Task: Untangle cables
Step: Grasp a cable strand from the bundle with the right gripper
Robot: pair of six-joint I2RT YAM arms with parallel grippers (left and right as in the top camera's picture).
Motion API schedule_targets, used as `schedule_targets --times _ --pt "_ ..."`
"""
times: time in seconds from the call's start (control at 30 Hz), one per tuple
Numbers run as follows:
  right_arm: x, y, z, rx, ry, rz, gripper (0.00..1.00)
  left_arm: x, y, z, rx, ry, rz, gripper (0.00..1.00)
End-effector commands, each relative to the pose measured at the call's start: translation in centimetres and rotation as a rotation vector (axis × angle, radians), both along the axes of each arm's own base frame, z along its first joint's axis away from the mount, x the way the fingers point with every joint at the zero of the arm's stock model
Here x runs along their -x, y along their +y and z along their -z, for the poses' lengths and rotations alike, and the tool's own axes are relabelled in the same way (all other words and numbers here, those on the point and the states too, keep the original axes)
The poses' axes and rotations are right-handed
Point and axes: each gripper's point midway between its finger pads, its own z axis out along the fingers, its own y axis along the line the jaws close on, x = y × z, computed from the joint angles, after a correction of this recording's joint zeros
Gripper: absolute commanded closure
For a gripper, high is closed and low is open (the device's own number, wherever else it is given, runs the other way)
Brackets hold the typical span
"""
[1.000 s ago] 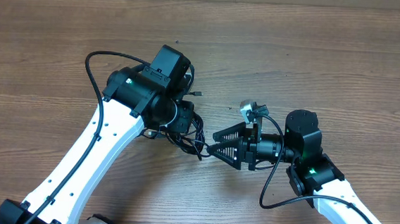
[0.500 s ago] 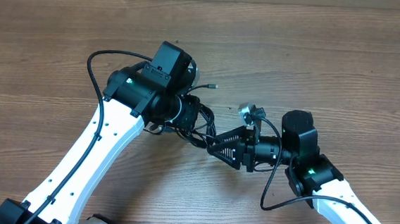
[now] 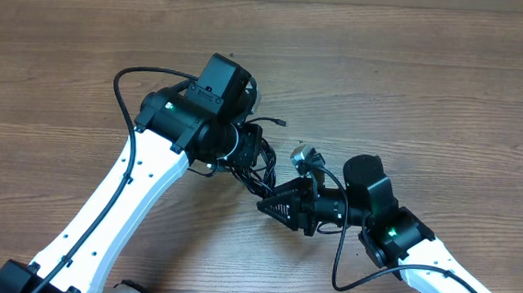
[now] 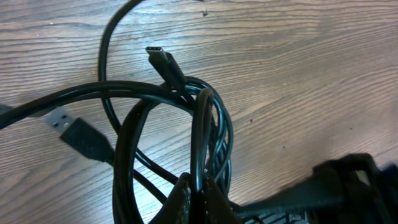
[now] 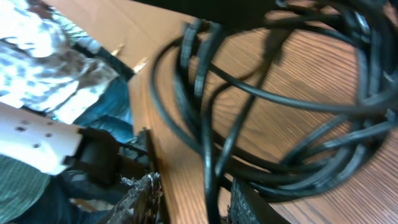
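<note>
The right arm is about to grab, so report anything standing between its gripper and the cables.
Nothing visible stands in the way. The right gripper is at the edge of the cables, and in its wrist view the cords lie right at its fingers. The left gripper pinches one loop.

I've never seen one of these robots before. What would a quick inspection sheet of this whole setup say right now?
Surface: wooden table, brown grain.
Job's things: cables, thin black cords looped in one bunch; two plug ends stick out free.
Clutter: nothing seen.
Claws: left claw pinched on a cord loop; right claw has its fingers apart, with cords running between them.
Cables: thick black arm leads on both arms.
Surroundings: blurred person beyond the table edge.
</note>
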Motion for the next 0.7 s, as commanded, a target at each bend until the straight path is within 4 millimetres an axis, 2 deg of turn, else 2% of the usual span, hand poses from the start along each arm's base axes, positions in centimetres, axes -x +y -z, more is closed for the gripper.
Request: schedule_targets --times 0.0,0.07,0.23,0.37,0.53,0.67 --pt "-1.4 -0.2 0.4 0.036 -0.024 0.065 0.68 -0.1 -1.2 -1.1 0.057 -0.001 0.007 0.96" --pt "-1.4 -0.2 0.8 0.044 -0.016 0.068 0.73 0.0 -1.3 -1.1 0.059 0.0 0.007 0.96" --pt "-1.5 -0.1 1.2 0.051 -0.005 0.068 0.96 0.2 -1.6 -1.1 0.058 0.0 0.022 0.96" --pt "-1.8 -0.3 1.3 0.057 0.009 0.094 0.96 0.3 -1.6 -1.1 0.057 0.001 0.022 0.96" --pt "-4.0 -1.4 2.2 0.089 0.097 0.279 0.96 0.4 -1.2 -0.8 0.031 0.0 0.027 0.96" --pt "-4.5 -1.8 2.4 0.093 0.126 0.323 0.96 0.1 0.3 -0.3 -0.045 -0.005 -0.032 0.96"
